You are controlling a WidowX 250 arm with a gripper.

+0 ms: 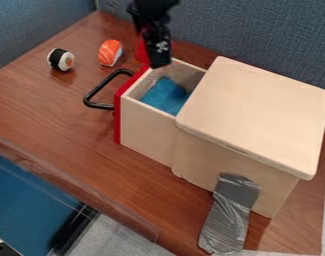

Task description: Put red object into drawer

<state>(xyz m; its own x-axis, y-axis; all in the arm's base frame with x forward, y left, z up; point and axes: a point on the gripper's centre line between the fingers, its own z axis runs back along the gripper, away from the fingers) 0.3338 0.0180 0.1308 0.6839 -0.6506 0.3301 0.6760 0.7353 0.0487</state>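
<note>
Hanging by red object (141, 53), end effector (160, 61) near open drawer's (144, 124) edge.

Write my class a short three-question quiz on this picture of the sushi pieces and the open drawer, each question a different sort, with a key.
1. Multiple choice: What lies inside the open drawer?
A) grey tape
B) blue thing
C) wooden box

2. True or false: In the picture, the salmon sushi sits between the roll and the gripper.

3. Fill the gap: The handle is black, and the drawer's front is ____.

Key: 1 B; 2 true; 3 red.
</note>
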